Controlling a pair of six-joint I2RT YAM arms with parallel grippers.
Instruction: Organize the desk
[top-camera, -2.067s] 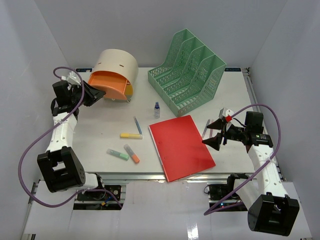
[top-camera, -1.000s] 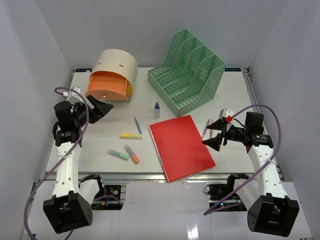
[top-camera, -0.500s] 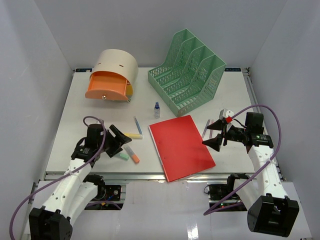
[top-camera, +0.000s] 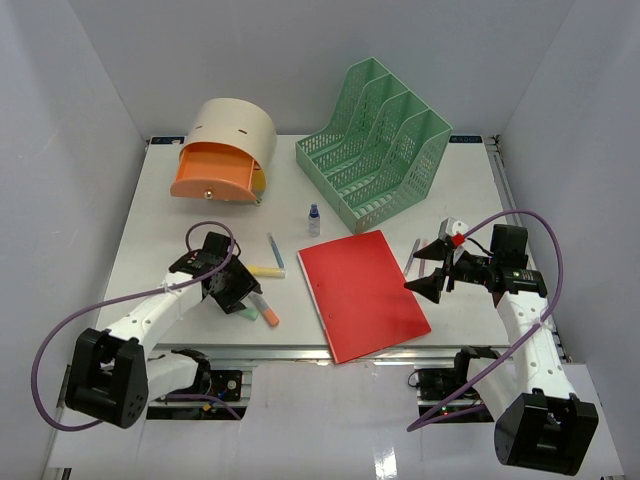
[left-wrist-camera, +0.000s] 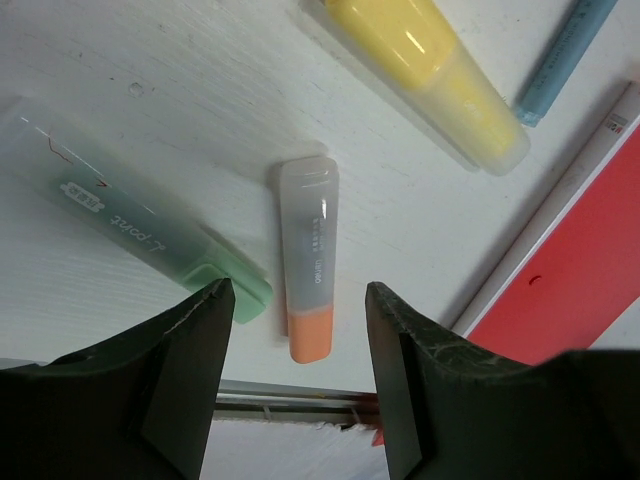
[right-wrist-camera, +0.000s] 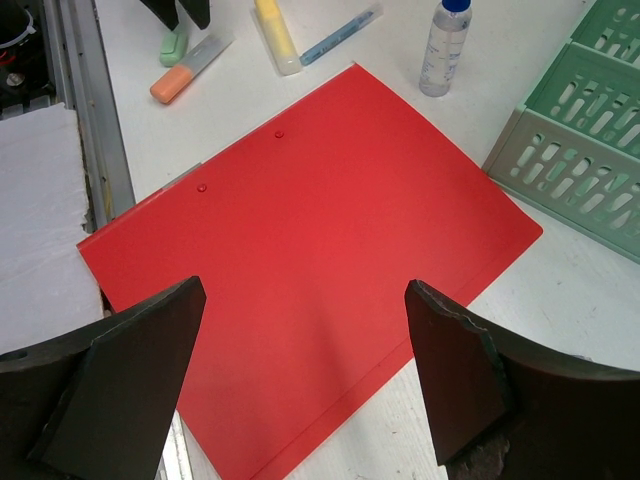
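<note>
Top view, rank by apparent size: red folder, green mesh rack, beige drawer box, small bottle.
Look alike, unranked: green mesh file rack, flat red folder.
Then beige round drawer box.
Smallest: clear blue-capped bottle.

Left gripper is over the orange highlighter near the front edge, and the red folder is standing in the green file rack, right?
No. The red folder lies flat on the desk in front of the green file rack, not in it; the top external view shows this. The left gripper is indeed over the orange highlighter.
</note>
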